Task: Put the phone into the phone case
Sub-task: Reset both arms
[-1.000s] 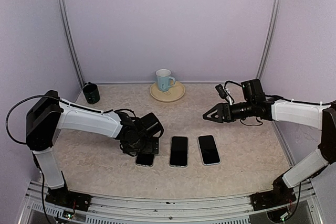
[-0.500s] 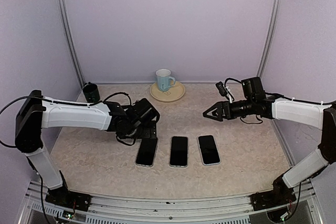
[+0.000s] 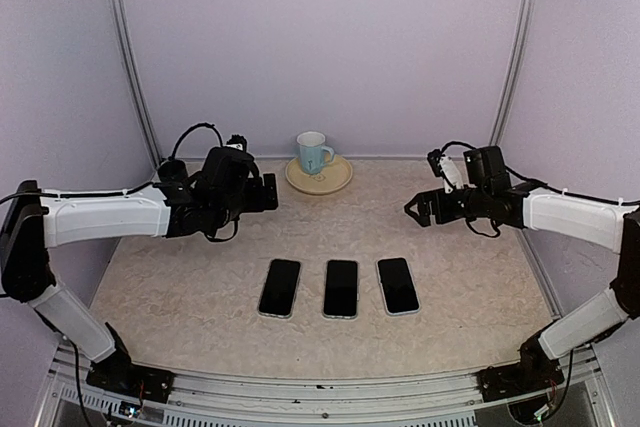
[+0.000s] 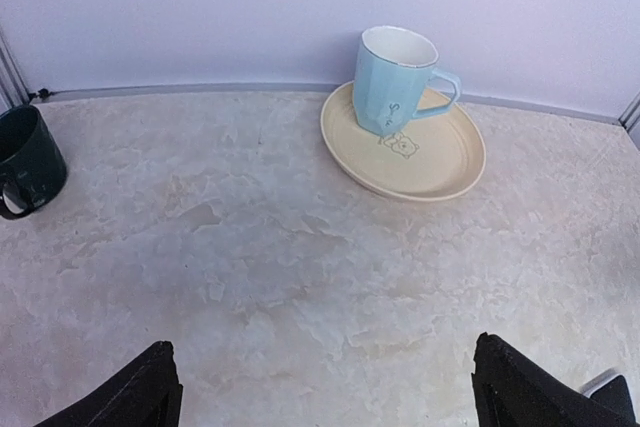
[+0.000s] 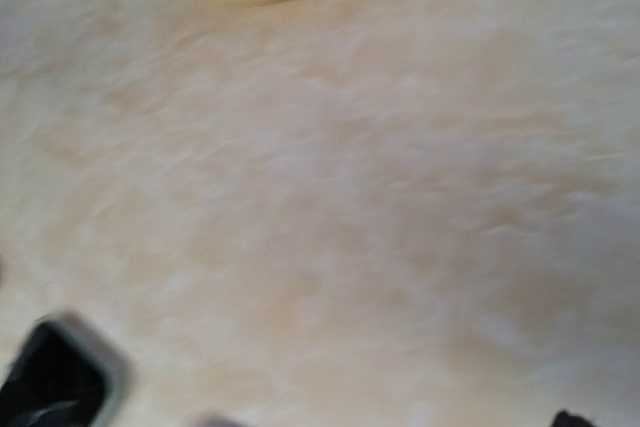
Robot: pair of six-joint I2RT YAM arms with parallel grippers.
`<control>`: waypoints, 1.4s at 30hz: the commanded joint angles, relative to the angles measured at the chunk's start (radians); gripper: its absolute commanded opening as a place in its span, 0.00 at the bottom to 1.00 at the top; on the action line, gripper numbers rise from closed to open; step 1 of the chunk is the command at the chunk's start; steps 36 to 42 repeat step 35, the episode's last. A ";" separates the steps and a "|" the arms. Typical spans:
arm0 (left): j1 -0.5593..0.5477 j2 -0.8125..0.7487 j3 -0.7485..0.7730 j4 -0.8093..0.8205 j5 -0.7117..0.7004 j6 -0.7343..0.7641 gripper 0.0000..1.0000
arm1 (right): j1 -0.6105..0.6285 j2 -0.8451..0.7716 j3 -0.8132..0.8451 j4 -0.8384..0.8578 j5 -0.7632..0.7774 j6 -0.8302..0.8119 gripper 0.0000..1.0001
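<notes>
Phones [image 3: 341,288] lie side by side near centre, gaps likely for finger access; left gripper [image 3: 266,193] and right gripper [image 3: 417,210] hang clear, jaws released, empty.

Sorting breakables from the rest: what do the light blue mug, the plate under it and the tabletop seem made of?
Light blue mug: probably glazed ceramic; smooth faceted sides, soft sheen, white inside. Plate: likely glazed ceramic too; pale yellow, smooth, slight sheen. Tabletop: mottled beige, matt; stone or printed laminate, cannot tell which.
</notes>
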 commanded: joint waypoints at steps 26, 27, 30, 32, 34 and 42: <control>0.276 -0.284 -0.383 0.501 0.321 0.335 0.99 | -0.013 -0.315 -0.232 0.260 0.397 -0.073 1.00; 0.276 -0.291 -0.385 0.501 0.321 0.335 0.99 | -0.013 -0.319 -0.233 0.264 0.392 -0.073 1.00; 0.275 -0.312 -0.389 0.498 0.312 0.333 0.99 | -0.013 -0.318 -0.234 0.269 0.371 -0.072 1.00; 0.274 -0.320 -0.392 0.492 0.298 0.329 0.99 | -0.013 -0.316 -0.235 0.270 0.355 -0.070 1.00; 0.274 -0.327 -0.399 0.491 0.293 0.324 0.99 | -0.013 -0.321 -0.237 0.272 0.343 -0.071 1.00; 0.274 -0.329 -0.401 0.491 0.292 0.323 0.99 | -0.013 -0.324 -0.237 0.274 0.340 -0.071 1.00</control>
